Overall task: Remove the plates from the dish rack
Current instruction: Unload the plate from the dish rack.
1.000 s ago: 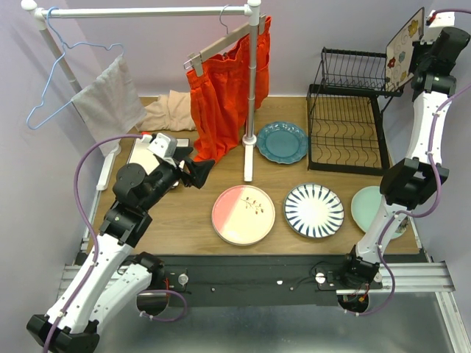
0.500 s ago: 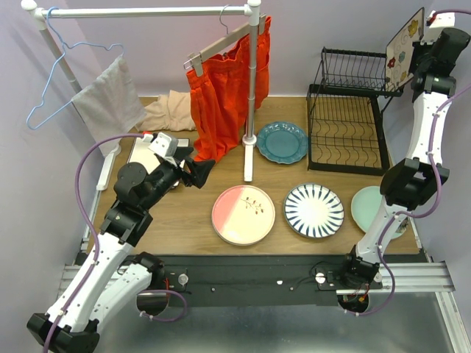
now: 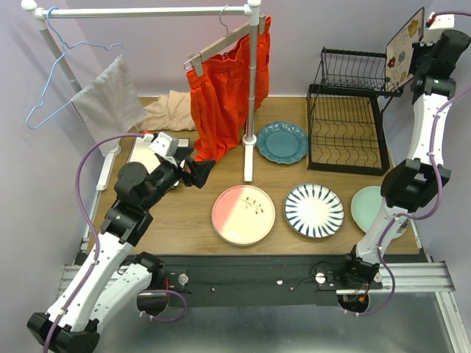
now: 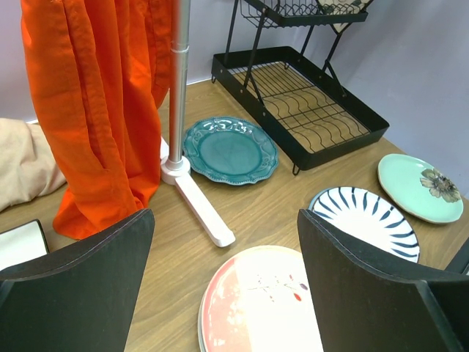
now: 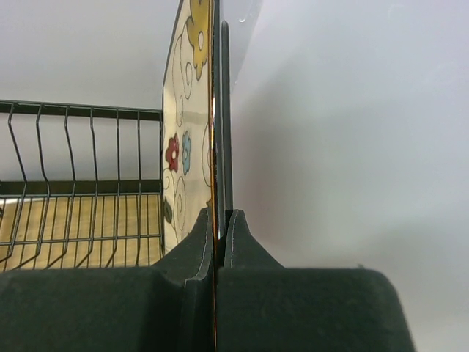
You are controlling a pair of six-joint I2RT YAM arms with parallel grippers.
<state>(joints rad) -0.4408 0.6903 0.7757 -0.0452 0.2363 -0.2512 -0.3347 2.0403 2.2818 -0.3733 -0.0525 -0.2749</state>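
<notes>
Left hand (image 3: 197, 170): spread wide, holding nothing, hanging over the counter (image 3: 193, 228). Just ahead of it and below lay the pink-and-cream plate (image 3: 243, 214). The teal plate (image 3: 282, 142) lay further out, and the blue-striped plate (image 3: 313, 209) off to that hand's right. You had little risk here unless the hand came down onto the pink-and-cream plate.

Dish rack (image 3: 346, 132): no plate showed in its slots. Its upper shelf (image 3: 353, 70) sat just below and left of your right hand. The mint plate (image 4: 421, 187) lay far beneath that hand, near the counter's edge.

Right hand (image 5: 220, 220): pinched on the rim of the square flowered plate (image 5: 187, 147), which it held upright beside the upper shelf. I could not tell whether the plate's lower corner cleared the wires.

Judged risks:
- The pinch took only a narrow strip of edge, so a quick swing could pivot the plate or let it slip.
- The lower corner could snag the rack.
- A careless set-down could land it on the mint plate and chip both.
</notes>
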